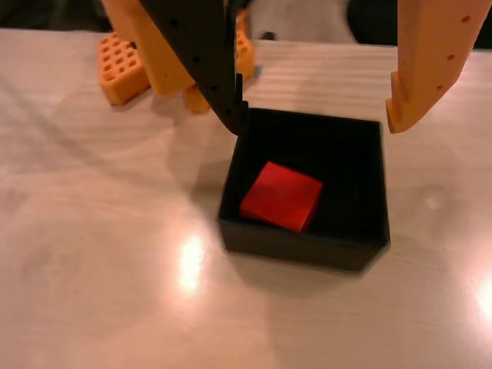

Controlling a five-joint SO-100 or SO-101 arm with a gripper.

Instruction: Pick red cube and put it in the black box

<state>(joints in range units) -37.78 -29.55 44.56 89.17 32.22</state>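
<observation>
Pale wood-grain worktop (92, 292) fills the foreground of the wrist view, glossy enough to throw back a bright lamp spot just in front of the box's left corner.

Next comes the black box (307, 231), a shallow open-topped square tray sitting flat on the surface. Inside it lies the red cube (281, 195), turned a little askew to the walls and resting on the floor of the box, towards the left and front, free of anything holding it. Judging by that, the placing step looks done (the cube is already where the task wants it).

Above and beyond the box hangs the claw (319, 119), its fingers spread wide apart with nothing between them. The dark finger (207, 61) comes down at the left, its tip at the box's far left corner; the orange finger (430, 69) hangs at the right, over the far right corner. That wide straddle fits a release straight down into the tray, and it leaves room to lift away without catching a wall.

Farthest back, orange printed parts (123, 68) with a grid pattern stand on the worktop; I cannot tell what they belong to.
</observation>
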